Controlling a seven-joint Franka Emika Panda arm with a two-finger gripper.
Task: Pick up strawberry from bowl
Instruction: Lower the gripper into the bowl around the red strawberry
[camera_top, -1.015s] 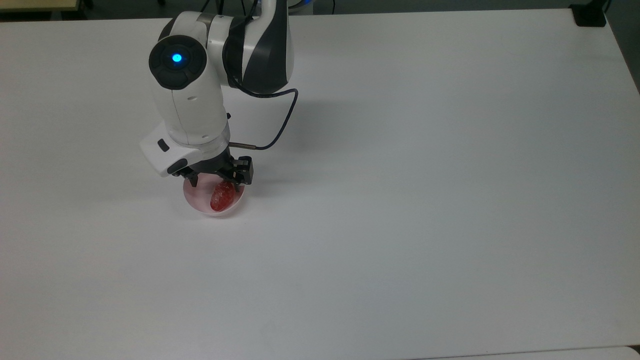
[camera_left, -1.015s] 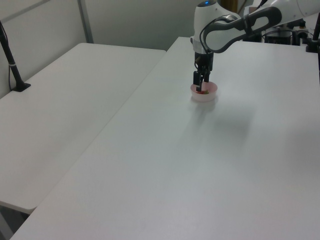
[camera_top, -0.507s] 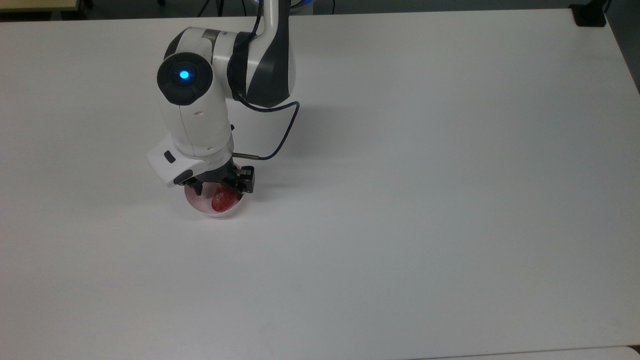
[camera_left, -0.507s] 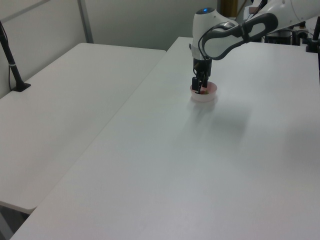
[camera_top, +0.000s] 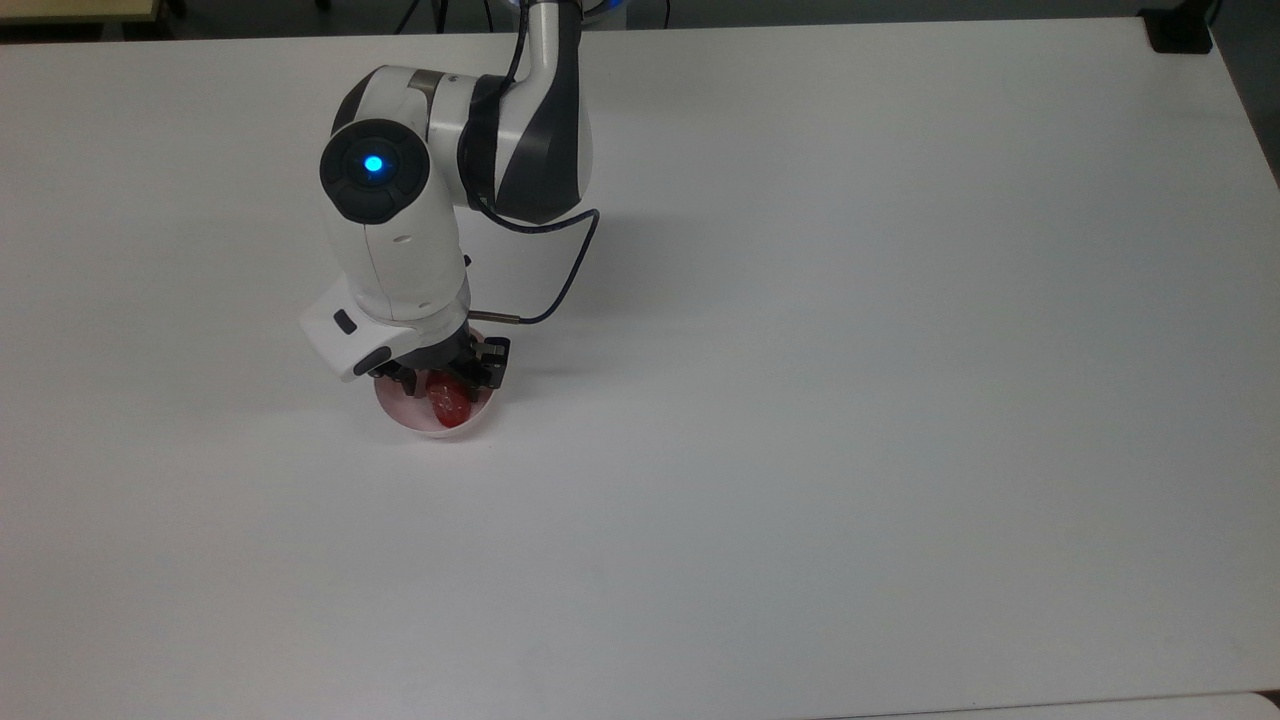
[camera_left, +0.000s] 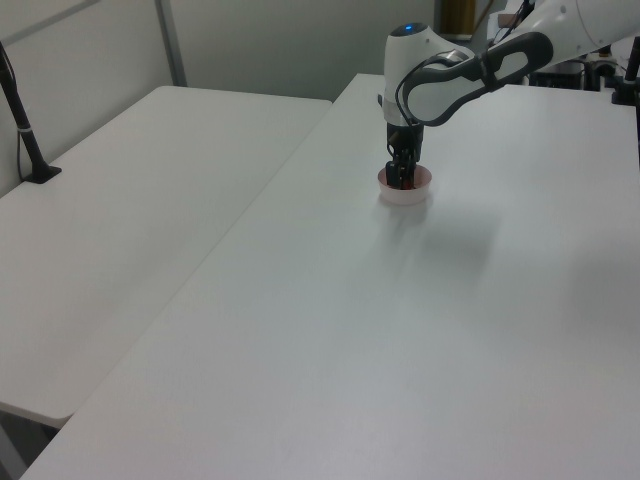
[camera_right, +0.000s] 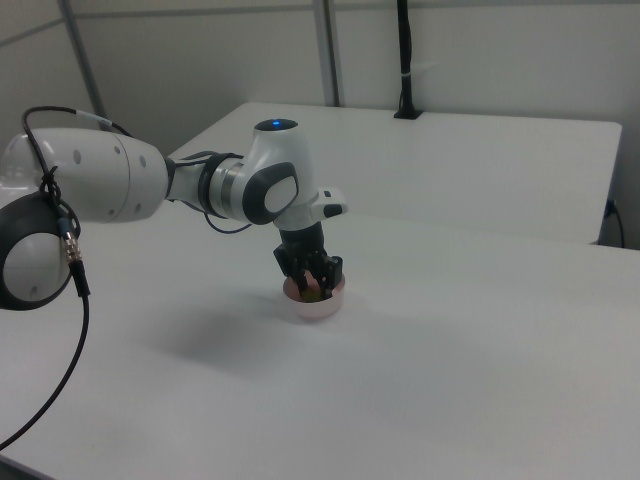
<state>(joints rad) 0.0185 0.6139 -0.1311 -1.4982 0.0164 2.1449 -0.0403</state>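
Note:
A small pale pink bowl (camera_top: 425, 428) stands on the white table (camera_top: 850, 400), left of centre in the top view. A glossy red strawberry (camera_top: 450, 403) lies inside it. My gripper (camera_top: 445, 378) reaches down into the bowl from above, open, with one black finger on each side of the strawberry's upper end. The white wrist hides the far part of the bowl. In the left view the gripper (camera_left: 403, 178) dips into the bowl (camera_left: 405, 193). In the right view the fingers (camera_right: 300, 270) sit inside the bowl (camera_right: 316, 303).
A dark cable (camera_top: 560, 270) loops off the wrist toward the top view's right. A black clamp (camera_top: 1178, 30) sits at the table's far right corner. A second white table (camera_left: 130, 200) with a black post (camera_left: 25, 130) stands at the left view's left.
The arm has come down, bringing the fingers deeper into the bowl around the strawberry. The strawberry has turned a little in the bowl.

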